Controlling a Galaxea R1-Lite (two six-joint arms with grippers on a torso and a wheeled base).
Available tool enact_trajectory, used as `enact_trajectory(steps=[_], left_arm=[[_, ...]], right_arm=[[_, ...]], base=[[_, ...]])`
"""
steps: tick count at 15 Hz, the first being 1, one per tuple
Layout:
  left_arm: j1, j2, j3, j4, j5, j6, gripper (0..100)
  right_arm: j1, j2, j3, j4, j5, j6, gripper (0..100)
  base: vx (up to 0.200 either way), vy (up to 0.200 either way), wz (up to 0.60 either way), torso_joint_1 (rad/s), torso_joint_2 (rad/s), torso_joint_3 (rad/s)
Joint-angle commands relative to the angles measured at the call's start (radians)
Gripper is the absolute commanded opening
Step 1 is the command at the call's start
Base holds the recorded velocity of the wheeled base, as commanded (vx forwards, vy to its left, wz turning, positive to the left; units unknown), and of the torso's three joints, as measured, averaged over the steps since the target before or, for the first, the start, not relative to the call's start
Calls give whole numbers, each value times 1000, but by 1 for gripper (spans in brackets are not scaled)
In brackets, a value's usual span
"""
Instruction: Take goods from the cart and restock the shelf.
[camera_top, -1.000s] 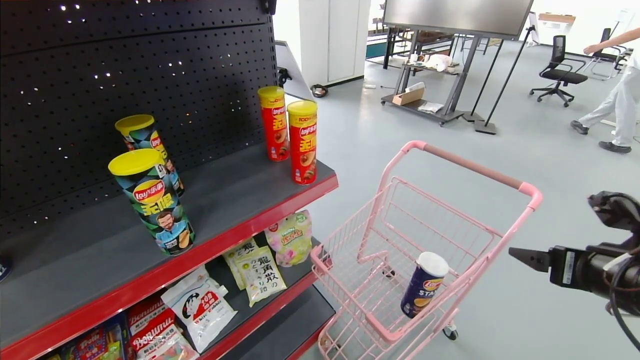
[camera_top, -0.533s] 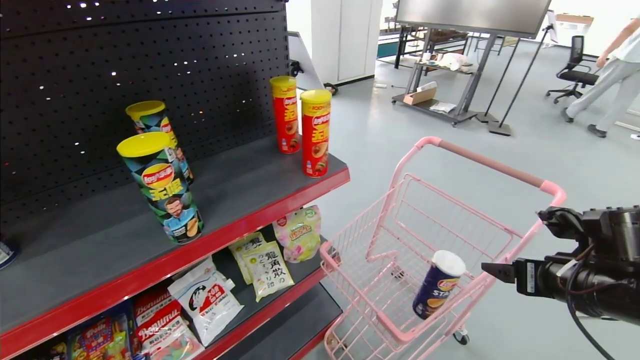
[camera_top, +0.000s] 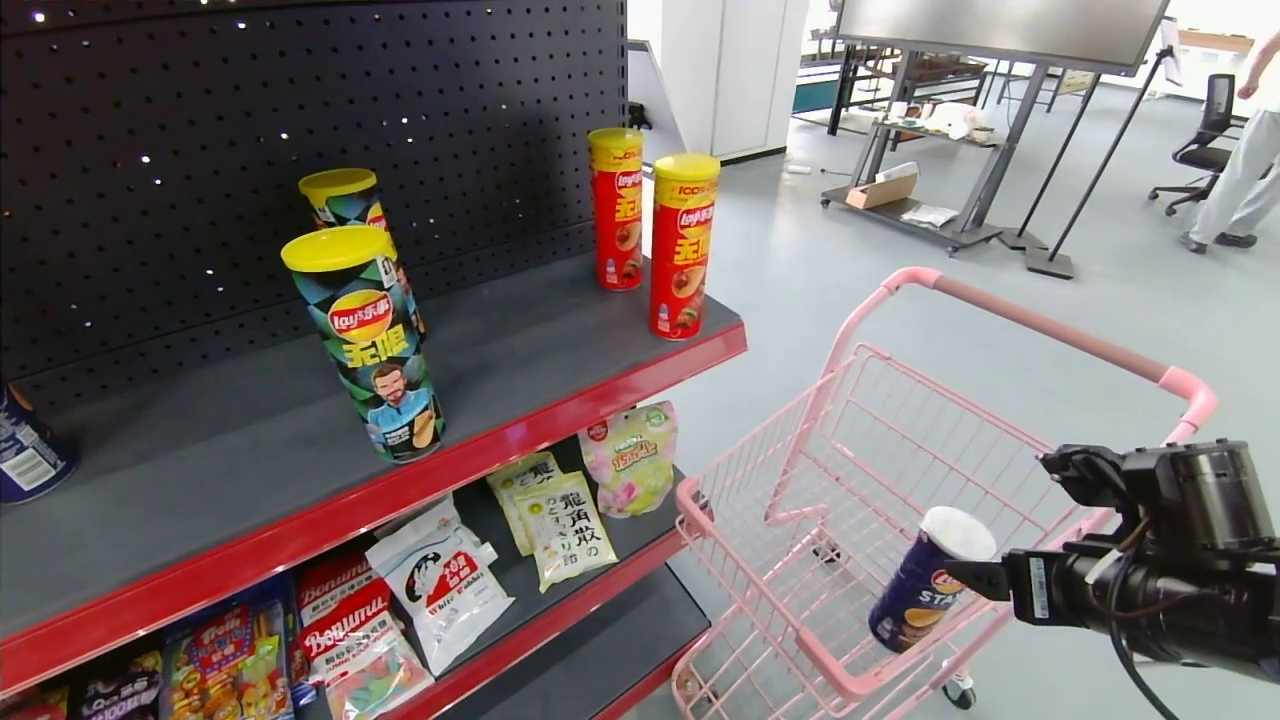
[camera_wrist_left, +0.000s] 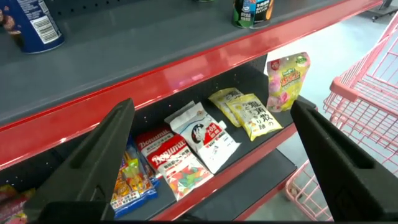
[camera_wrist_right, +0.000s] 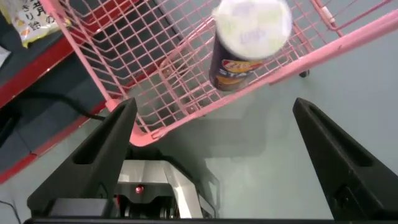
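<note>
Right hand (camera_wrist_right: 214, 158) held spread wide, nothing gripped, outside pink cart (camera_top: 1040, 333). Dark-blue chip can (camera_wrist_right: 249, 46) seen just ahead of it, leaned inside cart basket. Left hand (camera_wrist_left: 211, 155) likewise spread, empty; snack bags (camera_wrist_left: 205, 140) on shelf (camera_wrist_left: 186, 74) lower tier ahead of it.

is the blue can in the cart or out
In. The can stands lid-up inside the wire basket of the cart; the open right gripper isn't holding it.
</note>
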Motion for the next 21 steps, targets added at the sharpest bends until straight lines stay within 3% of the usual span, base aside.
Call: enact_trajectory(steps=[1,7,11,16,21], left_arm=[[0,0,0,0,0,-1,100],[0,0,0,0,0,-1,100],[0,0,0,0,0,-1,100],[0,0,0,0,0,1,100],[0,0,0,0,0,-1,100]], right_arm=[[5,-48,50,-1,-7,6,100],[-8,-72,116,-2,-11,11,100],[-15,-32,109,-21,-10,15,100],[-46,55,116,-188,-11,11,100],[-51,143,126,-346,-45,8,100]], base=[[0,0,0,0,0,0],[0,0,0,-11,23,17],[0,0,0,-138,359,212],[0,0,0,-157,410,252],[0,0,0,-29,81,48]])
